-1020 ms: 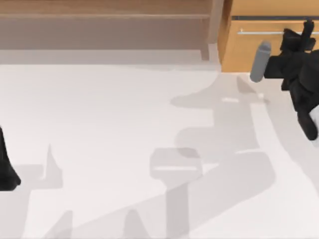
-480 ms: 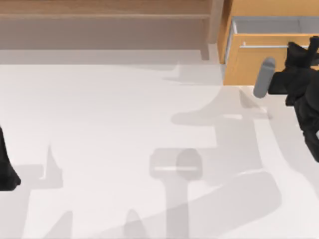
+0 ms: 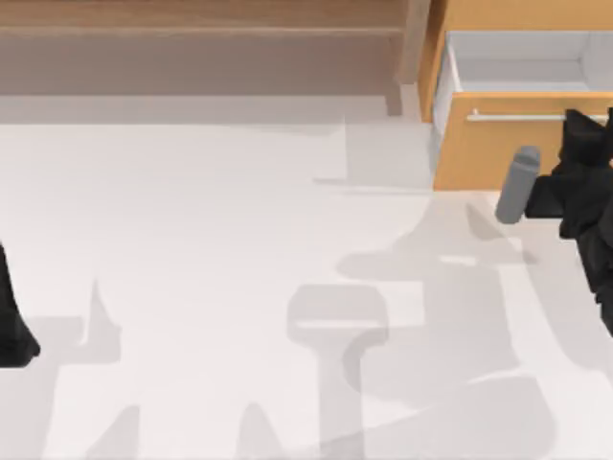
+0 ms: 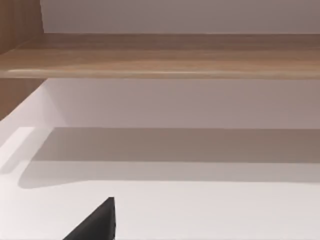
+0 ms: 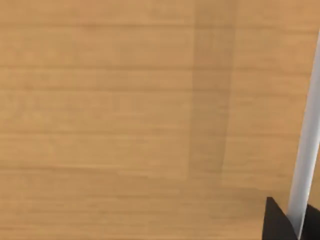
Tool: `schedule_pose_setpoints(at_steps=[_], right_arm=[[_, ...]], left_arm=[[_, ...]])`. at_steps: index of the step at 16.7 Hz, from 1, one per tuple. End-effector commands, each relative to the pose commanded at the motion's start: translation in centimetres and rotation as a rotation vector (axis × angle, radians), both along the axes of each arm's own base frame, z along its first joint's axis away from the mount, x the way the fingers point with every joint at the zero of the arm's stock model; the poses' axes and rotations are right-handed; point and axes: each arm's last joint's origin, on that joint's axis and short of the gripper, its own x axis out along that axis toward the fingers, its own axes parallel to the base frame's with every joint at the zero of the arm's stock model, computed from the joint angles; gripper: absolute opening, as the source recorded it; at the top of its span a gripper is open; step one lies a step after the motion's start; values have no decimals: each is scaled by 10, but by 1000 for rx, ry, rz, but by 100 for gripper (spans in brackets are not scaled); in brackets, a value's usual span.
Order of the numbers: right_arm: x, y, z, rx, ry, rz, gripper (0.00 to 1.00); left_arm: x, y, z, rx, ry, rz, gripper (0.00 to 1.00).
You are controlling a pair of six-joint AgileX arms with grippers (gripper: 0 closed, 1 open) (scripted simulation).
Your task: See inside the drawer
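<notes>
The orange-tan drawer stands partly pulled out at the table's far right, and its white inner floor and walls show behind the flat front. My right gripper sits at the thin silver bar handle, shut on it. In the right wrist view the handle runs across the drawer front and passes between my dark fingertips. My left arm is parked at the table's left edge, and one dark finger of it shows in the left wrist view.
A duller brown open shelf unit spans the back left, beside the drawer; its shelf board shows in the left wrist view. The white table stretches in front. A grey cylinder juts from my right arm's wrist.
The drawer has slid out toward the table's front, showing more of its white inside. My right gripper moved the same way with the handle. The left arm stayed still.
</notes>
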Motion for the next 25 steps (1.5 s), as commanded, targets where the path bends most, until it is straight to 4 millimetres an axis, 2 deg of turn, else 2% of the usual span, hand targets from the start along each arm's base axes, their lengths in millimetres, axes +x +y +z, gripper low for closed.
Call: schedule_pose_setpoints(at_steps=[3, 9, 16, 21, 25], right_arm=[[-18, 1, 4, 4, -18, 3, 0], [-22, 0, 4, 4, -23, -6, 0], [-77, -1, 2, -2, -9, -4, 0], [-81, 0, 4, 5, -22, -1, 0], [-81, 0, 4, 5, -22, -1, 30]], left_arm=[[0, 0, 0, 0, 0, 0, 100], [0, 0, 0, 0, 0, 0, 100], [0, 0, 0, 0, 0, 0, 100], [0, 0, 0, 0, 0, 0, 100], [0, 0, 0, 0, 0, 0, 100]])
